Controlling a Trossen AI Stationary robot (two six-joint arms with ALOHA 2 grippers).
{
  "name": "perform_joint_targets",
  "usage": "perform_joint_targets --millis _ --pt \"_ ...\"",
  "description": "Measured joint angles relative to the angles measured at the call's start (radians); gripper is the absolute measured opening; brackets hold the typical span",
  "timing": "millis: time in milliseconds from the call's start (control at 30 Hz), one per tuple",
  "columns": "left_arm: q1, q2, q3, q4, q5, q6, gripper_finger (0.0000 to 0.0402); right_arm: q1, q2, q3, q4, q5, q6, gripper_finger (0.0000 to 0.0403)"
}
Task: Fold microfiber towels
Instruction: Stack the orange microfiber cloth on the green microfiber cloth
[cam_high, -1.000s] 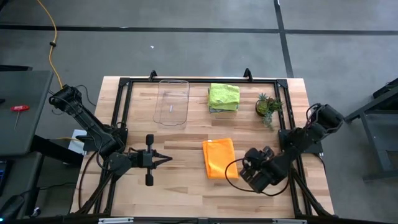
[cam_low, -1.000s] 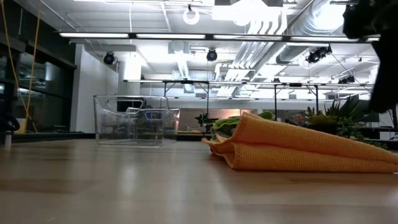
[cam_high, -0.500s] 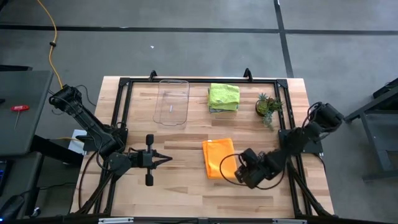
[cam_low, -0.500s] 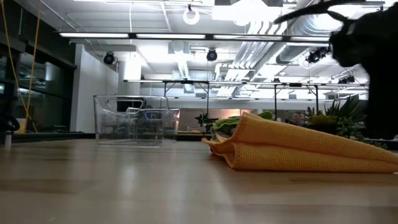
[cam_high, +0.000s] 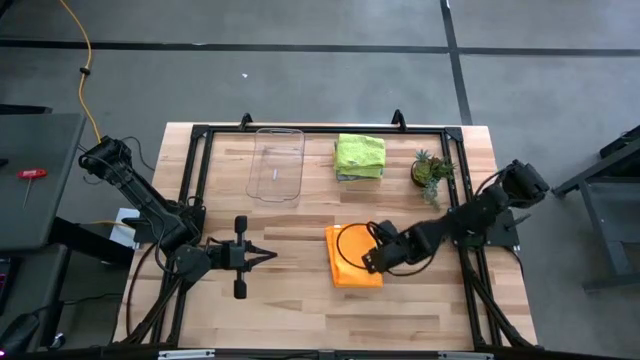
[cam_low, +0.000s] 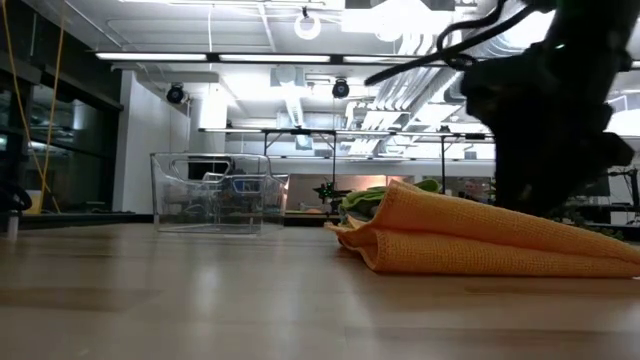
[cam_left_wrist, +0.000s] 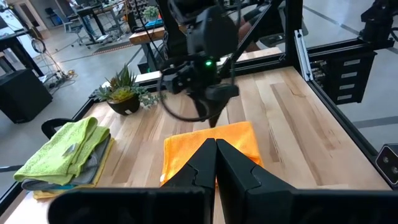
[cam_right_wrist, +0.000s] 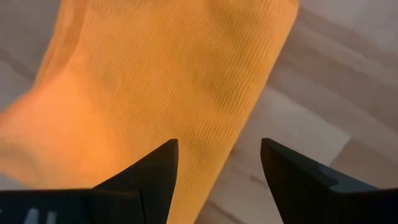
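Right gripper (cam_high: 367, 262) over the orange towel (cam_high: 350, 254), jaws spread; risks and surroundings.

We are seeing the spread fingers (cam_right_wrist: 140, 177) straddling the towel's edge near the table's (cam_high: 290, 300) front middle, with nothing pinched; we are judging that closing here could catch only the top layer, so the fold could open or drag crooked; coming down too low could jam a fingertip into the wood; the left gripper (cam_high: 268, 255) is waiting well apart at the left, jaws pressed together; the lime green towel (cam_high: 359, 153) is lying on a stack at the back, between the clear tray (cam_high: 275, 164) and the potted plant (cam_high: 430, 172); nothing is standing between gripper and towel.
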Motion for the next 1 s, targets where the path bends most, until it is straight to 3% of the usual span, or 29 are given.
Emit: perform_joint_targets --millis 433,1000 --pt "0.000 0.000 0.000 0.001 0.000 -0.012 0.0000 -0.074 0.067 0.000 0.040 -0.118 0.017 0.0220" --pt "0.000 0.000 0.000 0.001 0.002 -0.026 0.0000 -0.073 0.130 0.005 0.100 -0.138 0.049 0.0219"
